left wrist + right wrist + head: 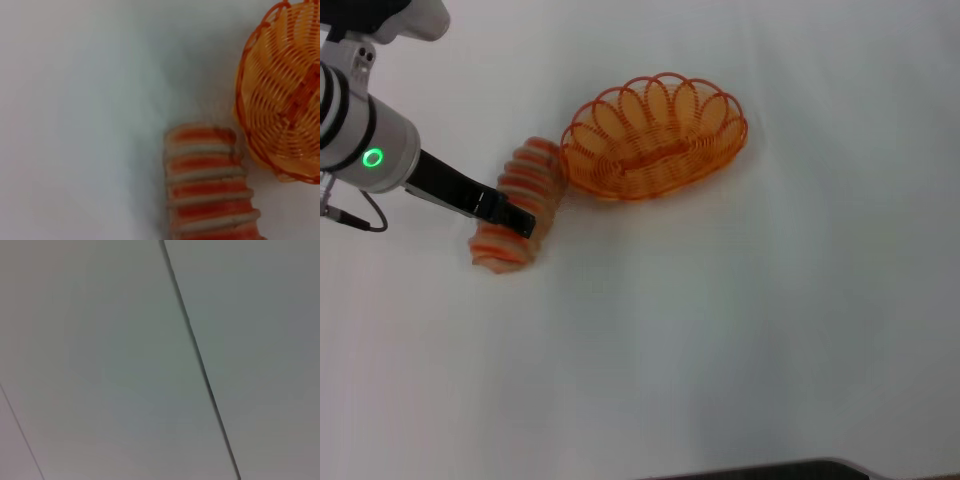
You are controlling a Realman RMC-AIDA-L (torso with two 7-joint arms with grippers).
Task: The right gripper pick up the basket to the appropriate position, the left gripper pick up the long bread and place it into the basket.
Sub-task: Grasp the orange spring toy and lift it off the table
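Bread pickup in hand: your left pincer (510, 218) sits over the long bread (520, 205), at 8 o'clock from the basket (655, 135) on the white bench (720, 330). Can't tell whether its fingers have closed. Loaf's long axis runs 1-to-7 o'clock, far end touching the basket rim. Next, you'll need a firm grip, lift, swing toward 2 o'clock. Right pincer not in view.

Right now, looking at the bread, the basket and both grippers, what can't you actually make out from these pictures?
- Left gripper: head view shows it over the long bread, but whether the fingers grip the loaf cannot be told; the left wrist view shows no fingers.
- Long bread: its near end is cut off by the left wrist view's edge.
- Basket: partly cut off in the left wrist view.
- Right gripper: in no view; its wrist camera shows only a plain surface.
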